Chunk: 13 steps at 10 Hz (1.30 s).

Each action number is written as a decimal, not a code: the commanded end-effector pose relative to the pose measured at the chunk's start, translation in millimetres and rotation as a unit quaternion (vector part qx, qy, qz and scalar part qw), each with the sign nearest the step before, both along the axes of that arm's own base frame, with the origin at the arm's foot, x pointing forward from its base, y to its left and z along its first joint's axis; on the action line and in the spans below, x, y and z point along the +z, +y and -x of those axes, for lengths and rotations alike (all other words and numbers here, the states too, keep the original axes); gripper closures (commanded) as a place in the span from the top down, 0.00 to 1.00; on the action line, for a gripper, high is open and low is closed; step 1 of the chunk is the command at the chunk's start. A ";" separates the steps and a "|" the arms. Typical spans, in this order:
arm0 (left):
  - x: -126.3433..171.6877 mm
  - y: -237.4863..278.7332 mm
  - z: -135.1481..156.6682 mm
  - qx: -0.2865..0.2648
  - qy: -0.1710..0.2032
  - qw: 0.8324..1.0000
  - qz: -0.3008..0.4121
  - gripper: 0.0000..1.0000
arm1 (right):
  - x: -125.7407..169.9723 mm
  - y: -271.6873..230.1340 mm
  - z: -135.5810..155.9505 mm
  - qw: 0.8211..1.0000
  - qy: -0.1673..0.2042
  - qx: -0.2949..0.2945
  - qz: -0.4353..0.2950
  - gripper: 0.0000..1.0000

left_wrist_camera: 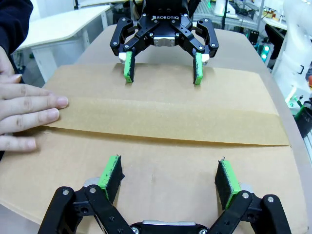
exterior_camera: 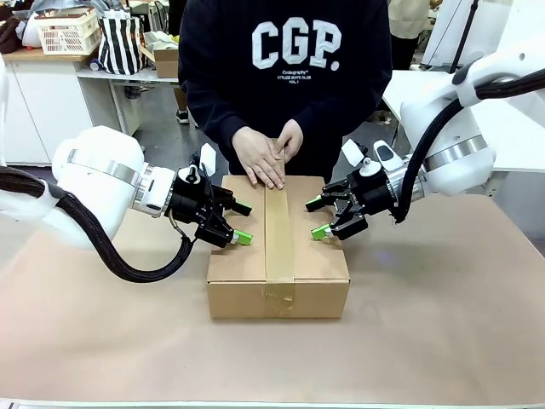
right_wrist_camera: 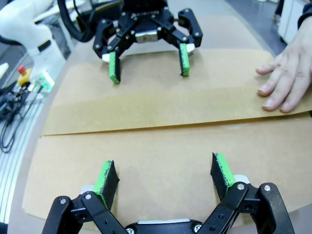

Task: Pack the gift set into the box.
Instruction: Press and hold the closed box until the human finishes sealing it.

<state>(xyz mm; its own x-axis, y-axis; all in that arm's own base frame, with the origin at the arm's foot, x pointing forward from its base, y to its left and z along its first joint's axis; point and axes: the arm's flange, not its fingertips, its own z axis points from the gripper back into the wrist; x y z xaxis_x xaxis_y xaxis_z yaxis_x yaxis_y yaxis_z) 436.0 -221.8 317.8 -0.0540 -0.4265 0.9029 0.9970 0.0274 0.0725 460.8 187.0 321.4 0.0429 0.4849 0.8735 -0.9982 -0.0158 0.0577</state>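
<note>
The box (exterior_camera: 278, 256) sits mid-table with its flaps shut and a strip of brown tape (exterior_camera: 278, 234) along the seam. The left gripper (exterior_camera: 239, 223) and the right gripper (exterior_camera: 318, 218) flank its top, fingers spread wide (holding nothing). Farther off, the person's hands (exterior_camera: 267, 153) press on the far end.

My count: one plain brown corrugated cardboard box (exterior_camera: 278, 260) on table, flaps closed. One strip of brown paper tape (exterior_camera: 278, 234) along its top seam. Two black two-finger claws with green pads: left claw (exterior_camera: 240, 223) at box's left edge, right claw (exterior_camera: 318, 218) at its right edge, each with jaws spread, nothing between them. Two hands of person (exterior_camera: 268, 152) at box's far end, one overlapping the other. One white lattice basket (exterior_camera: 67, 31) on far counter. One black-and-white striped bag (exterior_camera: 120, 43) beside it.
</note>
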 end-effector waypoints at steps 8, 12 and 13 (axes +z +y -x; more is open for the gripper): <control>-3.5 1.5 1.7 -0.003 -0.001 1.000 0.001 1.00 | -2.5 2.0 0.2 1.000 0.001 0.000 0.002 1.00; -3.5 1.5 1.7 -0.003 -0.001 1.000 0.001 1.00 | -2.5 2.0 0.2 1.000 0.001 0.000 0.002 1.00; -3.5 1.5 1.7 -0.003 -0.001 1.000 0.001 1.00 | -2.5 2.0 0.2 1.000 0.001 0.000 0.002 1.00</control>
